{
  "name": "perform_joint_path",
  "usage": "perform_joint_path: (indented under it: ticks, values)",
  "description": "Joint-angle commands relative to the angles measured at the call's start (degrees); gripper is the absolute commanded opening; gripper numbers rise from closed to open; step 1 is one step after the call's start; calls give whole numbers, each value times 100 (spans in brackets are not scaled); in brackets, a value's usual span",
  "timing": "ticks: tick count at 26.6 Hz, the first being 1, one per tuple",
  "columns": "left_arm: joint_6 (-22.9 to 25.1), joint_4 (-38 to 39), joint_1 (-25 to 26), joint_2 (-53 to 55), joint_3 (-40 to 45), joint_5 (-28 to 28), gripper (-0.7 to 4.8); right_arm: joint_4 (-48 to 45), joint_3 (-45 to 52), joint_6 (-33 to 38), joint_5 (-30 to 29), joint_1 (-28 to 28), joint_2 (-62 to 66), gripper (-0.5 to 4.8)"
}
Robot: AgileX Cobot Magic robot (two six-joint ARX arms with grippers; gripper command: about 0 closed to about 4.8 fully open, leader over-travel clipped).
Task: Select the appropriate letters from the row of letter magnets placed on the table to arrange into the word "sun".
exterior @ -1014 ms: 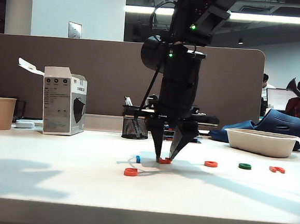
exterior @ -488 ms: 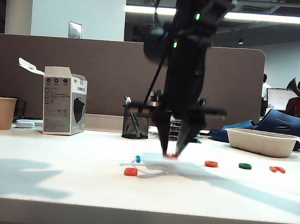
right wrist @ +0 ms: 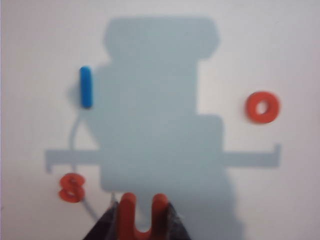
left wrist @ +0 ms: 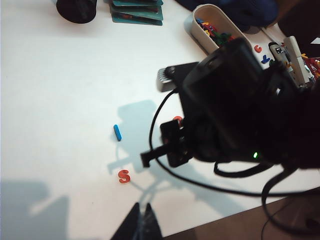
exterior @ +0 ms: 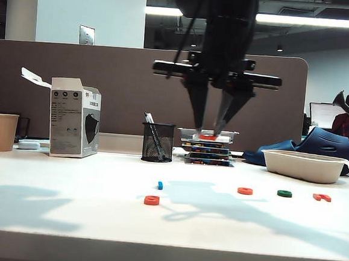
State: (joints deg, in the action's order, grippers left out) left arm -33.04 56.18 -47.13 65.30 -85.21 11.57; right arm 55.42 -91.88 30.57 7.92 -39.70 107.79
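Note:
My right gripper (exterior: 209, 132) hangs well above the table (exterior: 65, 218), shut on the orange-red "u" magnet (exterior: 208, 137), which sits between the fingers in the right wrist view (right wrist: 143, 215). Below it lie the orange-red "s" (exterior: 151, 200) (right wrist: 71, 187) and a tiny blue magnet (exterior: 160, 185) (right wrist: 86, 86). To the right lie an orange ring letter (exterior: 245, 190) (right wrist: 262, 106), a green ring (exterior: 285, 193) and another orange-red letter (exterior: 322, 197). My left gripper (left wrist: 142, 205) is shut and empty, held over the table's front edge near the "s" (left wrist: 124, 176).
A white carton (exterior: 74, 118) and a paper cup (exterior: 1, 131) stand at the back left. A mesh pen holder (exterior: 158, 142), a stack of flat cases (exterior: 208, 151) and a white tray (exterior: 303, 165) of loose letters line the back before the partition.
The right gripper has risen from the table surface with the "u" magnet held in it. The other magnets have not moved.

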Motion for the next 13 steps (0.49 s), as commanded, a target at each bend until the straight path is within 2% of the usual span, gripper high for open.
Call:
perform_joint_path:
  ticks: [1, 13]
  values:
    - [9, -55, 9, -17, -22, 17, -4, -188, 225, 280, 101, -179, -20, 106]
    - [9, -52, 9, -17, -22, 13, -4, -1117, 1580, 730, 105, -354, 13, 106]
